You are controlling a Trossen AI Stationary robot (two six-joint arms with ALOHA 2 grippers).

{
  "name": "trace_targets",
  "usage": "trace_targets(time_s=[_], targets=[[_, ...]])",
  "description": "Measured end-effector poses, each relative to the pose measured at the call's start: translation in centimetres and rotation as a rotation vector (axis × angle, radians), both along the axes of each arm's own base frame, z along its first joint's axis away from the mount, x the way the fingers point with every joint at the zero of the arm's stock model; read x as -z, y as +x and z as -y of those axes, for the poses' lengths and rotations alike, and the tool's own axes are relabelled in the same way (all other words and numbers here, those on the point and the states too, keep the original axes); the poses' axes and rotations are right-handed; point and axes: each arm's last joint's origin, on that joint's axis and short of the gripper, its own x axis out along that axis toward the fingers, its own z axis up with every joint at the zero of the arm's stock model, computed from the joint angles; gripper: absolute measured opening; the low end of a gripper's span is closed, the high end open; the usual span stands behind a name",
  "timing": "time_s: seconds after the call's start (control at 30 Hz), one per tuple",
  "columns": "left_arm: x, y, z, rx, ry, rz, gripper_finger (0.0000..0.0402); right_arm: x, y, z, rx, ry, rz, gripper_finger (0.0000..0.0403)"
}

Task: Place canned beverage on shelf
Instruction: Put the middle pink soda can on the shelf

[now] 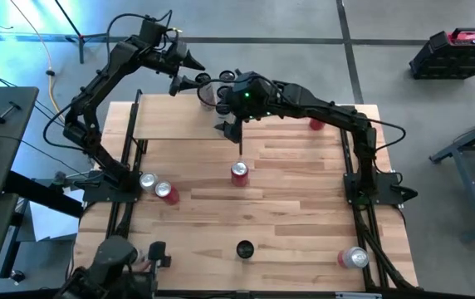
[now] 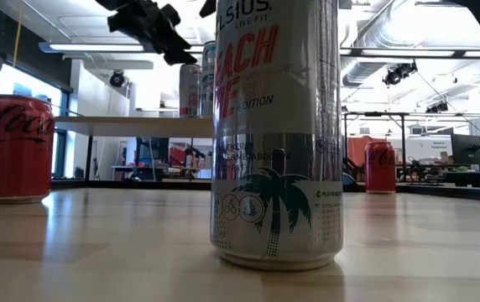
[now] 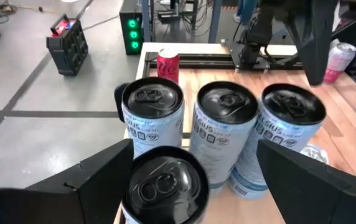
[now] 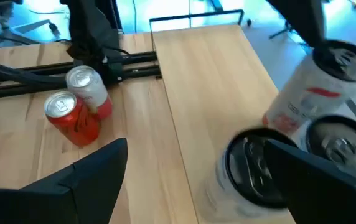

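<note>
The left gripper [image 3: 190, 180], jaws spread and empty, hovers over four tall silver cans [image 3: 221, 134] crowded on the raised light-wood shelf [image 4: 209, 74]. The right gripper [image 4: 196, 180] hangs open alongside. Either withdrawing finger could clip a neighbouring can and topple it.

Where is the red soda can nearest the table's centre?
High view: the red soda can stands upright mid-table, below the right gripper.
</note>
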Motion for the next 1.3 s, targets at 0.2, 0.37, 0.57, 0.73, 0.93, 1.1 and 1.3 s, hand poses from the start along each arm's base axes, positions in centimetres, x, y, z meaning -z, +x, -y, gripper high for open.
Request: trace_targets(time_s=[0.2,0.37,0.57,0.73,0.93,1.1,1.3], targets=[[-0.9,-0.4,0.8,-0.006,0.01,0.013,0.0333,1.4,1.1,0.3,-0.007,-0.005,-0.028,0.0362],[-0.9,-0.5,0.9,-0.01,0.002,0.005,0.0333,1.6,1.1,0.3,0.002,-0.007,-0.048,0.0362],[-0.8,-0.5,0.9,-0.01,-0.001,0.001,0.0333,1.6,1.0,0.2,0.008,-0.005,-0.054,0.0362],[-0.8,-0.5,0.9,-0.01,-0.001,0.001,0.0333,1.3,0.8,0.1,0.01,-0.003,-0.043,0.0362],[-0.8,-0.5,0.9,-0.011,-0.002,0.001,0.0333,-1.2,0.4,0.2,0.009,-0.066,0.044,0.0362],[-0.8,-0.4,0.9,-0.011,-0.005,0.002,0.0333,-1.7,-0.4,2.3,0.011,-0.069,0.052,0.0362],[-0.9,0.1,1.3,-0.016,-0.058,0.004,0.0333,-1.2,-0.7,4.8,-0.015,-0.032,0.064,0.0362]])
